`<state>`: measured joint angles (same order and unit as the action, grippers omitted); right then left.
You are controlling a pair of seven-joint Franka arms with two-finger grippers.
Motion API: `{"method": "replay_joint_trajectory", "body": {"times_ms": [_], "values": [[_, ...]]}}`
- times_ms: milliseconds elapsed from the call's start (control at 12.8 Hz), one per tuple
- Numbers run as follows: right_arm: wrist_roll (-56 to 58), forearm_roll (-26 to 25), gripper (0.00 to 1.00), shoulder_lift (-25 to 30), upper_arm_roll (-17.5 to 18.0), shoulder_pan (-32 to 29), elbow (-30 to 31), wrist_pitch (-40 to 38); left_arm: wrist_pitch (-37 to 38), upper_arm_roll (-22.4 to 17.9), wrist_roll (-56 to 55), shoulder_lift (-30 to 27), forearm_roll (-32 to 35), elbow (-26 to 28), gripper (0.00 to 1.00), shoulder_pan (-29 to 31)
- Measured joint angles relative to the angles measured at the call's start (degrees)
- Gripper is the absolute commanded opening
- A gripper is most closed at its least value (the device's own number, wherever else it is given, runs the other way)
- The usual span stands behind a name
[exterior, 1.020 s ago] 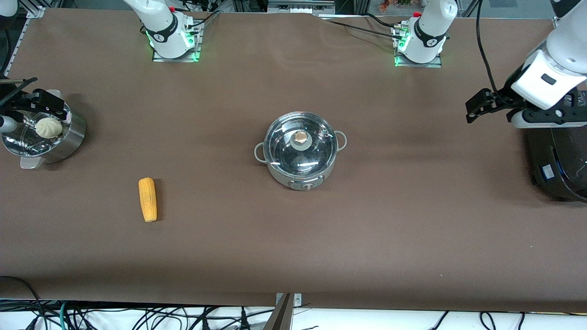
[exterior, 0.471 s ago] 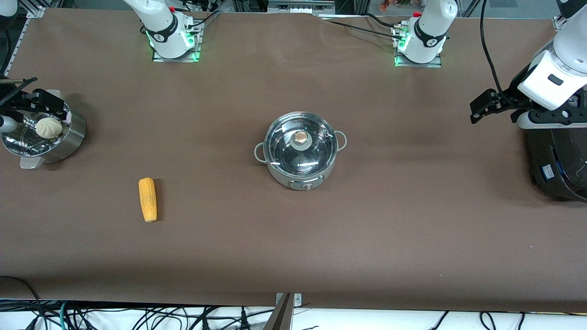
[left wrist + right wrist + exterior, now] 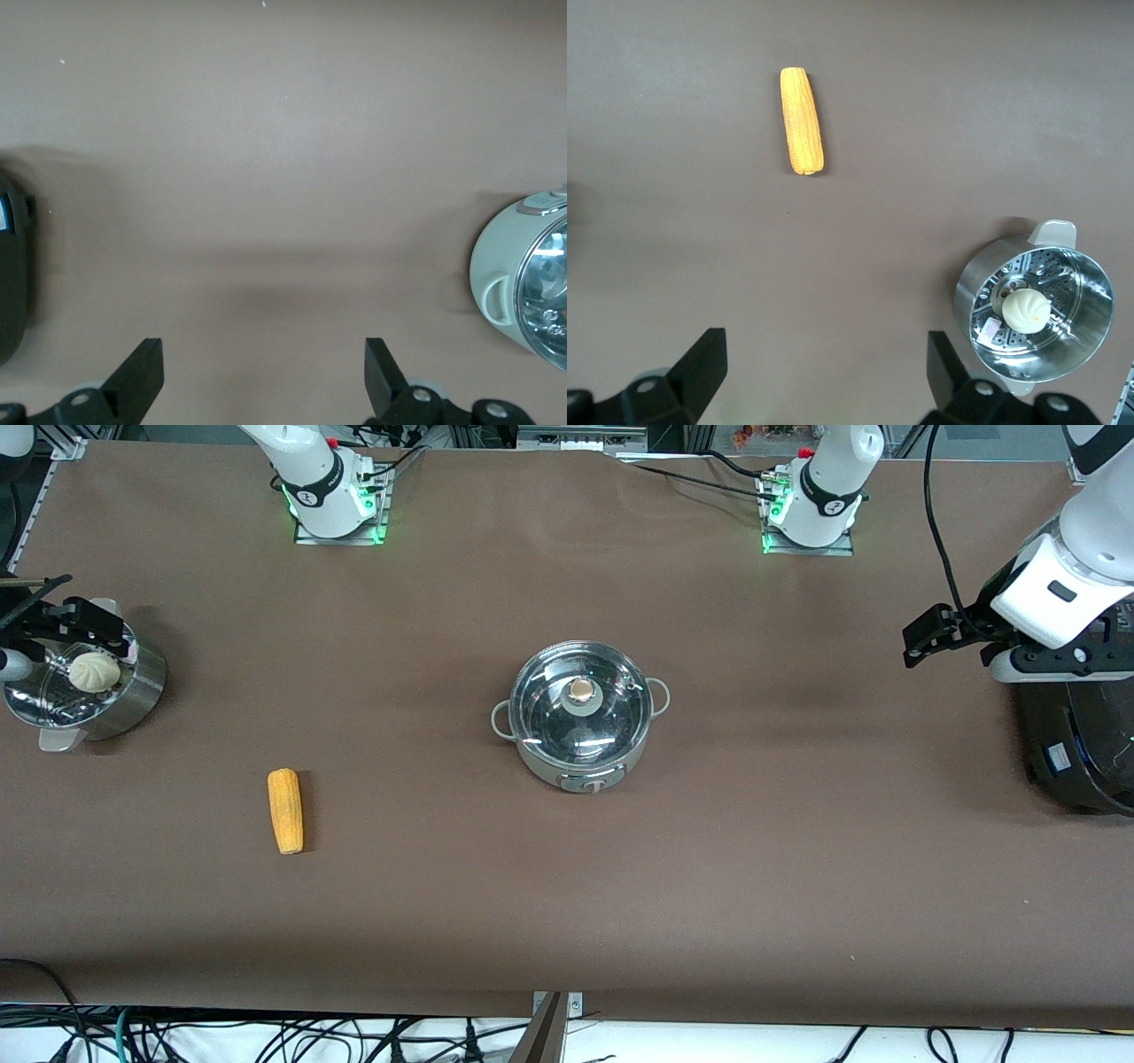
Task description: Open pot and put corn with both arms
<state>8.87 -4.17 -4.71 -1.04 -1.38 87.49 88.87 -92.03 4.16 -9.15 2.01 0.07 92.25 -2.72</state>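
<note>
Two jobs are both untouched from where I sit: lid on, corn (image 3: pixel 285 810) loose on the table (image 3: pixel 753 868). It lies nearest the front camera, toward the right arm's end, with bare brown table all round it. Farther up, mid-table, the pot (image 3: pixel 580 717) sits shut, its tan knob (image 3: pixel 580 688) free to take. I judge the lid comes first. Left tool (image 3: pixel 923 633), spread wide and empty, hangs over the table beside the black cooker (image 3: pixel 1076 740), well apart from the pot. Right tool (image 3: pixel 819 367), also spread and empty, hovers by the steamer (image 3: pixel 84 686) and its bun (image 3: pixel 93 671), the table edge close.
</note>
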Motion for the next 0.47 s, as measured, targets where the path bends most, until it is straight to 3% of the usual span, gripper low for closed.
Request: {"method": "replay_joint_trajectory", "body": {"times_ms": [235,471], "values": [[0.38,0.01,1.0,-3.61,0.13,0.05,0.22,3.31,1.32,2.84,0.68,3.45,-0.69,-0.12,1.0,-1.86],[0.74,3.19,1.0,-12.6,0.36,0.15,0.45,10.07,0.69,6.29,-6.98,9.91,-0.85,-6.04,1.0,-10.57]]}}
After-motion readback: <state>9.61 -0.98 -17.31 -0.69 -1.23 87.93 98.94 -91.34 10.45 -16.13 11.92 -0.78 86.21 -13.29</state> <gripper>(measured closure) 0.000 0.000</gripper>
